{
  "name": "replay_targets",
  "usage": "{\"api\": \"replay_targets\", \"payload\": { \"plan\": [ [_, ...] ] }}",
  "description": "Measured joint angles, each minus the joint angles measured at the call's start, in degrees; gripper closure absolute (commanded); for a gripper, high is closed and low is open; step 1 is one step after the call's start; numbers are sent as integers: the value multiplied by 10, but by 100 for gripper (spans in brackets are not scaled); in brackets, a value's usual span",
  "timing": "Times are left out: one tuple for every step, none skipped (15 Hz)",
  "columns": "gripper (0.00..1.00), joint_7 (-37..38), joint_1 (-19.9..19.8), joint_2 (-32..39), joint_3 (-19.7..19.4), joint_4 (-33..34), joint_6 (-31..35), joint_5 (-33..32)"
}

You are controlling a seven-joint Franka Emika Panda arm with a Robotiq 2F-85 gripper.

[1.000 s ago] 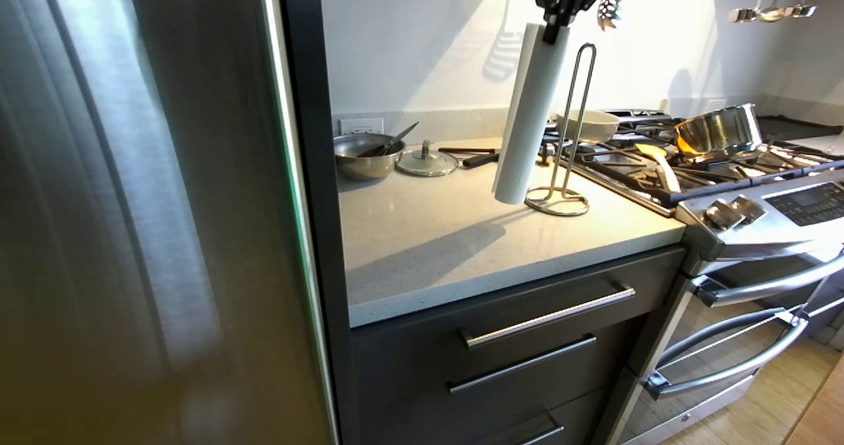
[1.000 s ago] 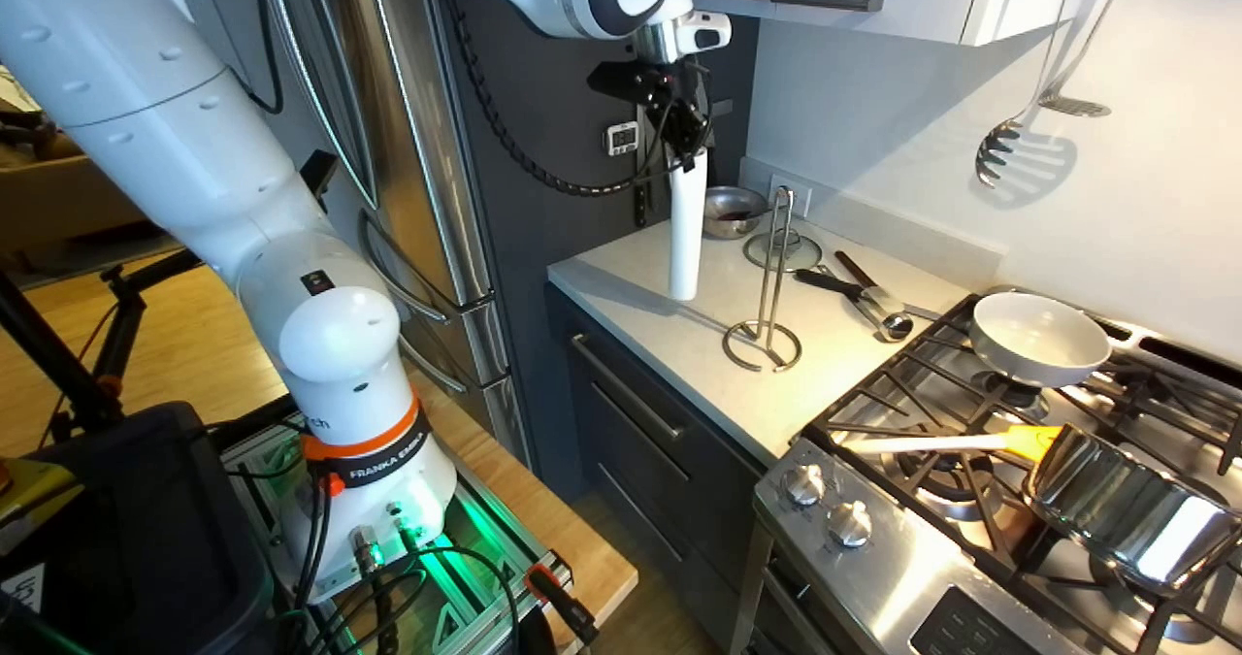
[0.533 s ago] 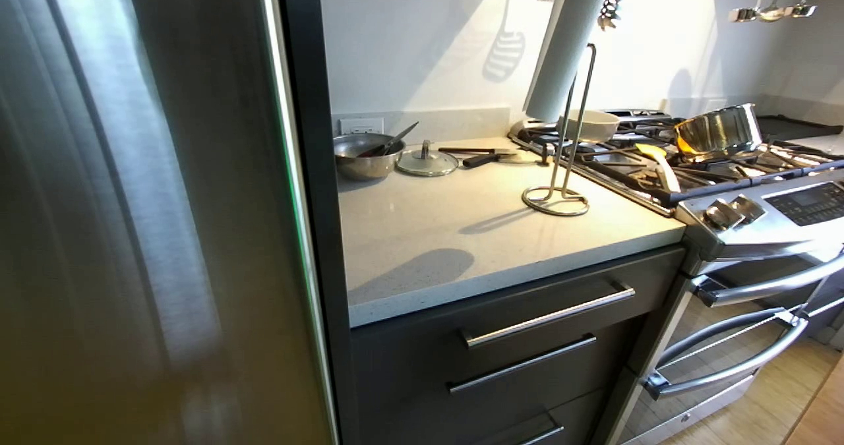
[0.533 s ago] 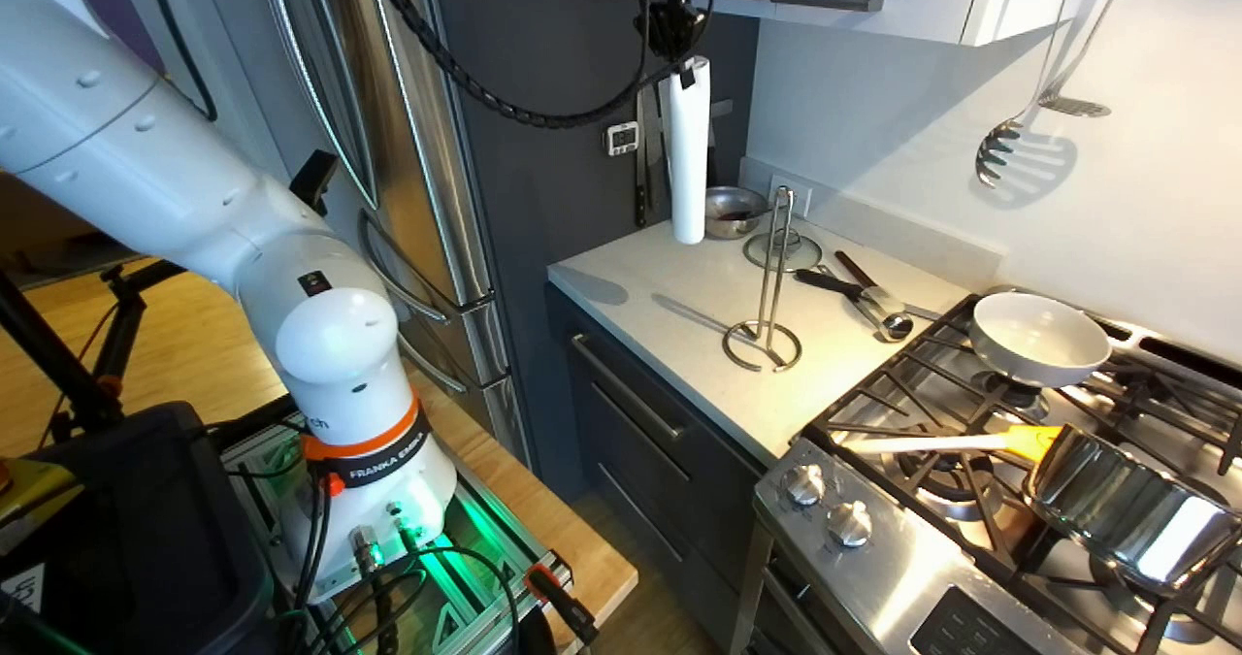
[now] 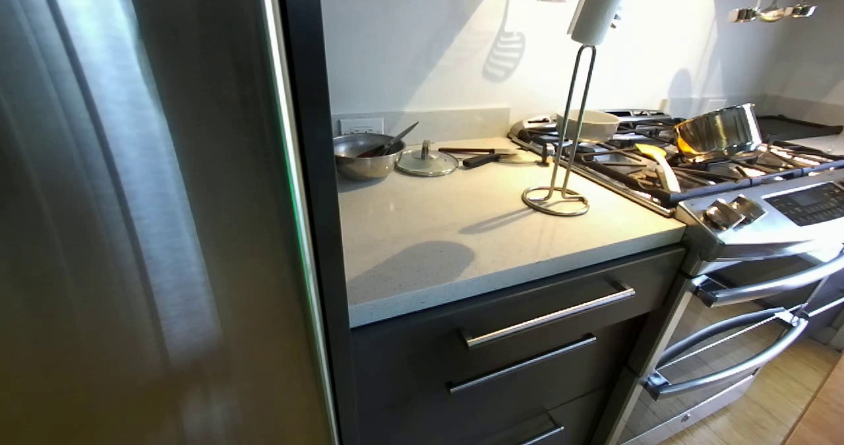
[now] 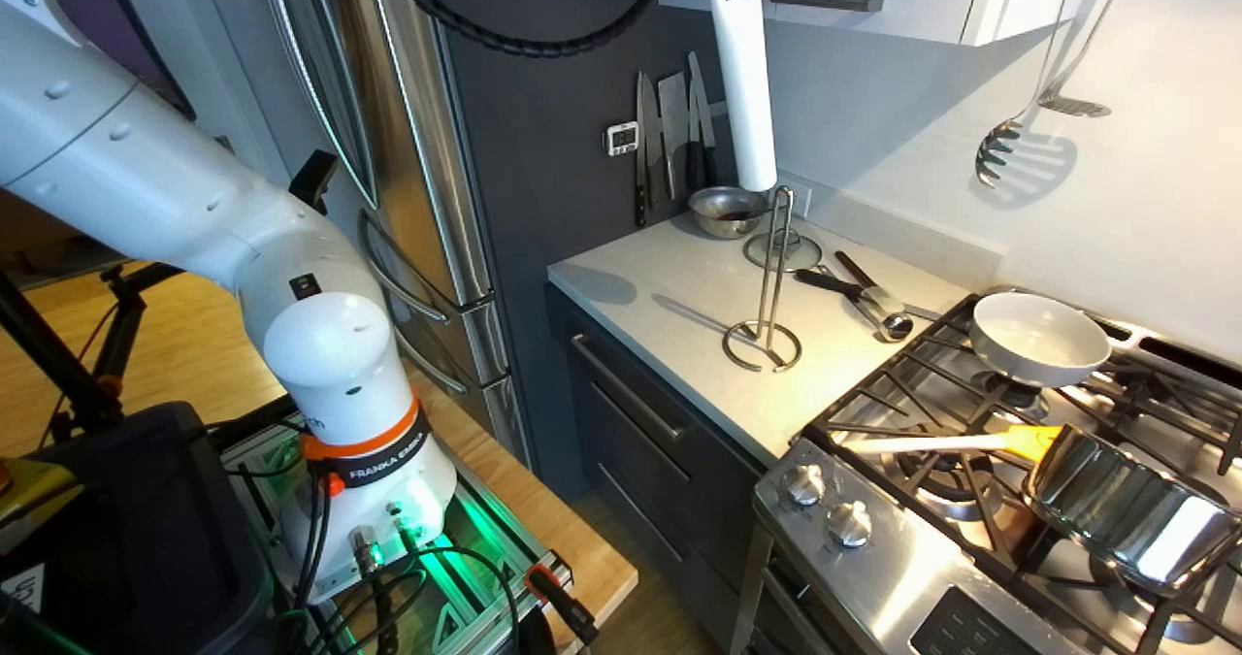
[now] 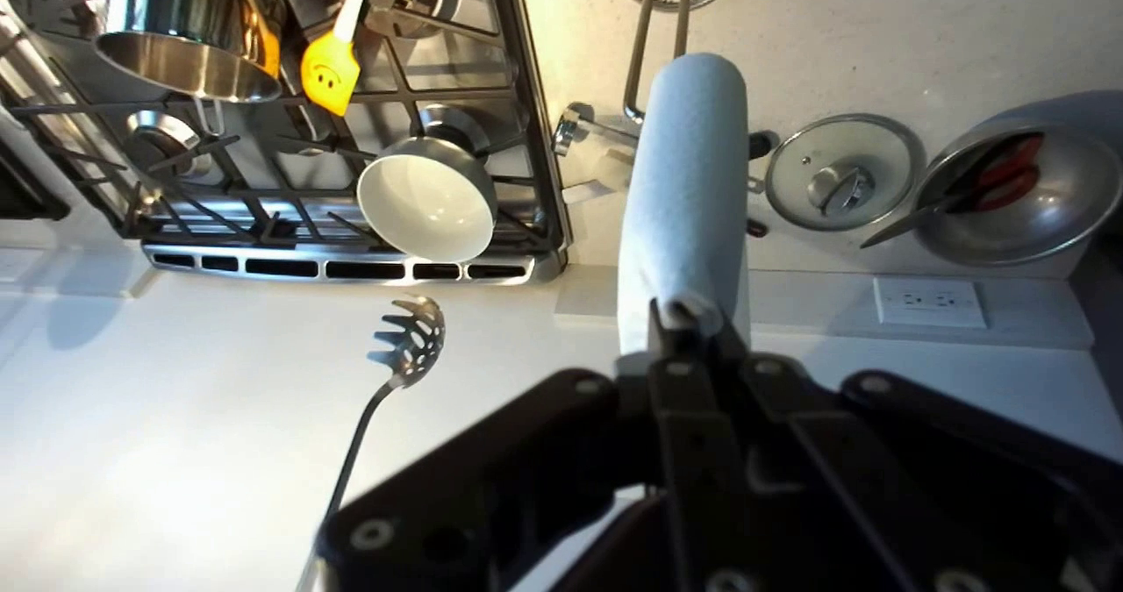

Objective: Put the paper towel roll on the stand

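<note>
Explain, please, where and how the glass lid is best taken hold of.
Probably by the knob, from above: it rises from the centre of the glass lid, which lies flat on the counter. The tool must first release the paper towel roll.

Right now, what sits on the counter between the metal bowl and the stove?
A glass lid, then dark-handled utensils nearer the stove; that shows in both exterior views.

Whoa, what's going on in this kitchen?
A robot arm is holding a paper towel roll in the air, its gripper pinching the top end. The roll hangs tilted, its lower end near the top of a wire stand on the counter. The roll isn't on the stand yet.
</note>
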Motion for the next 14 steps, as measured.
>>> {"api": "replay_targets", "payload": {
  "plan": [
    [99,0,-2,0,-1,5,0,-4],
    [99,0,-5,0,-1,10,0,-6],
    [99,0,-6,1,-1,14,0,-8],
    [99,1,-8,2,-2,17,0,-11],
    [99,2,-10,3,-2,19,0,-14],
    [99,2,-13,6,-3,20,0,-17],
    [99,2,-15,10,-5,22,0,-17],
    [99,2,-15,15,-8,25,0,-17],
    [99,2,-15,21,-10,27,0,-17],
    [99,2,-15,27,-12,30,0,-17],
    [99,2,-15,33,-13,32,0,-17],
    [99,2,-15,38,-13,35,0,-17],
    [99,2,-15,43,-14,38,0,-17],
    [99,2,-15,47,-15,42,0,-16]
  ]
}}
